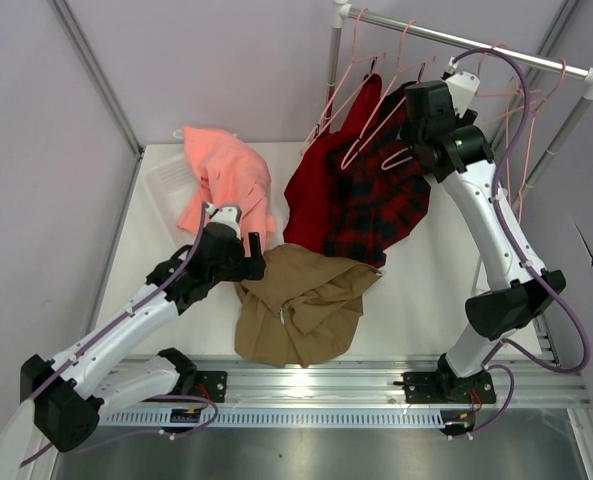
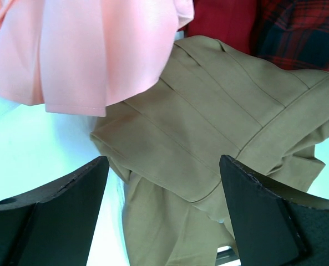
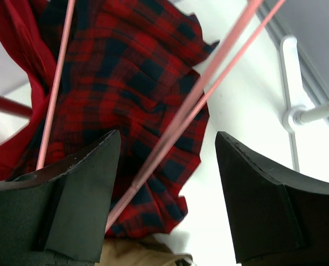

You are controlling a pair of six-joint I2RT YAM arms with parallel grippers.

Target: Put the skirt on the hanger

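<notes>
Skirt [image 1: 298,305] lay crumpled mid-table [image 1: 426,300], just below plaid garment [image 1: 381,205]. L gripper [image 1: 253,252] was at its top-left edge, jaws spread, holding nothing. R gripper [image 1: 408,150] was spread too, hanger [image 3: 178,130] wire btwn its fingers.

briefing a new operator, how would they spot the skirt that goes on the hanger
Look at the white table by the clothes rail. Near its front edge, in the middle, lies the skirt, crumpled flat. It is plain khaki-brown, unlike the salmon-pink garment and the red-and-black plaid garment behind it.
</notes>
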